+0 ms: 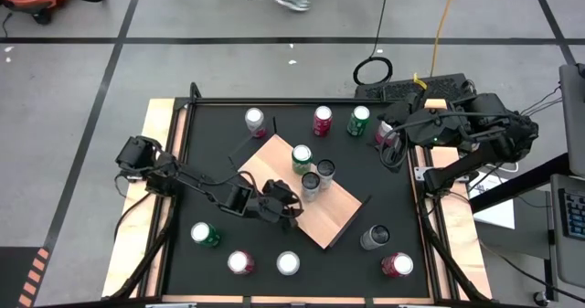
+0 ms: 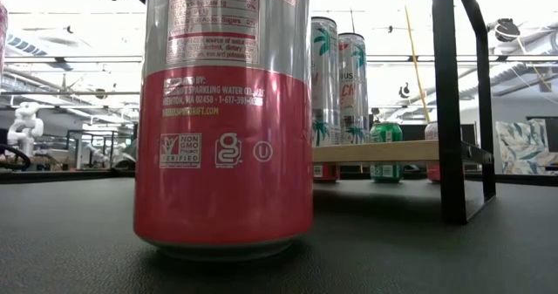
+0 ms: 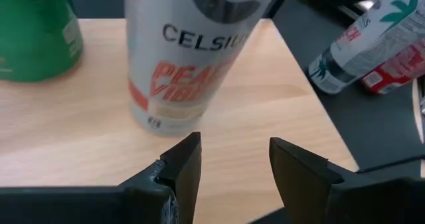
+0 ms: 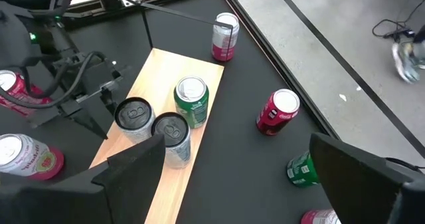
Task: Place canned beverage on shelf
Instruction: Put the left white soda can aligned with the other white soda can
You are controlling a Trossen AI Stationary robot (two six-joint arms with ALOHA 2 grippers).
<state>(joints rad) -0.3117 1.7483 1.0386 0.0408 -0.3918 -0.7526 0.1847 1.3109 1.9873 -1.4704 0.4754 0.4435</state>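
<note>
As seen from above, w/ 12 o'clock at the far edge of the table:
Table [image 1: 210,153]: black top, pale wood side rails; loose cans stand round its edge.
Shelf [image 1: 334,217]: tan board set diagonally at table centre, running approx. 10 to 4 o'clock; three cans upright on it, clustered just 12 o'clock-ward of its middle.
Right arm: parked at approx. 2 o'clock, off the table corner; right gripper [image 4: 236,167] has fingers spread wide, nothing between them.
Left arm: reaches in from 9 o'clock; left gripper [image 1: 283,203] sits over the shelf's 8 o'clock side.
Green can [image 1: 302,157]: on shelf, 12 o'clock-most of the three.
Two silver cans: on shelf, side by side, touching or nearly so; the Celsius can [image 3: 192,51] stands directly ahead of the left gripper.
Left jaws: part open, fingers [image 3: 182,164] apart w/ a clear gap; they hold nothing and touch nothing. Can ahead is near but clear of them.
Pink can [image 2: 222,119]: on the table at 6 o'clock, closest to the low camera; not on shelf.
Step (judged): a can looks freshly set on the board; gripper is in release/retreat posn.
Next move (judged): back the left arm straight away w/o nudging the cluster, then go for a table can, e.g. the green one [image 1: 205,235] at 7 o'clock; jaws prob. need to open wider to take a can.
</note>
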